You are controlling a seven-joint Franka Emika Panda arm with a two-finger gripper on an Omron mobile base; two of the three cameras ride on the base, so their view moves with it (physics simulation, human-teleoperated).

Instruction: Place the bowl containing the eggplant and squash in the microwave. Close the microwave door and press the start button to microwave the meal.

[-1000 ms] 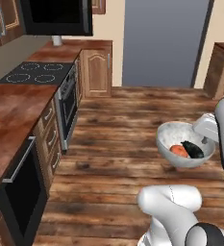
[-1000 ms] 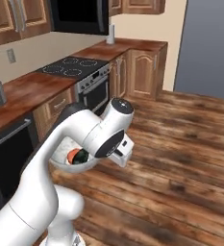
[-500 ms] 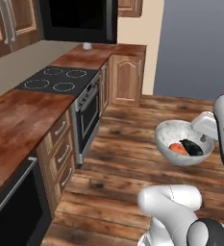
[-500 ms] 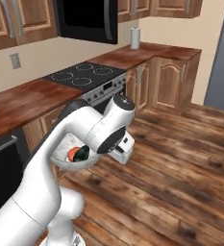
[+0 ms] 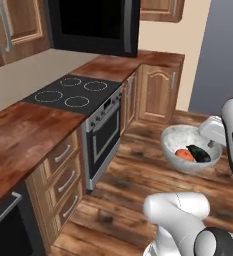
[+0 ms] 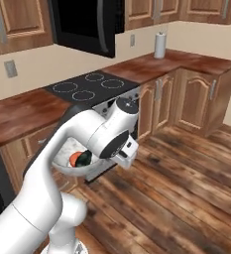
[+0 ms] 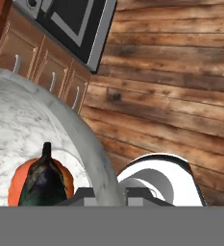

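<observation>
The speckled whitish-grey bowl (image 5: 190,148) is held upright above the wooden floor, holding the orange-red squash (image 5: 184,154) with the blackish eggplant (image 5: 199,153) touching it at 3 o'clock. The black microwave (image 5: 93,25) hangs at 11 o'clock.

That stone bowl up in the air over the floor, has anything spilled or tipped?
Nothing stands out. The bowl sits level, held at its rim by the pincer, with the squash and eggplant lying side by side inside. No food lies on the wooden floor.
</observation>
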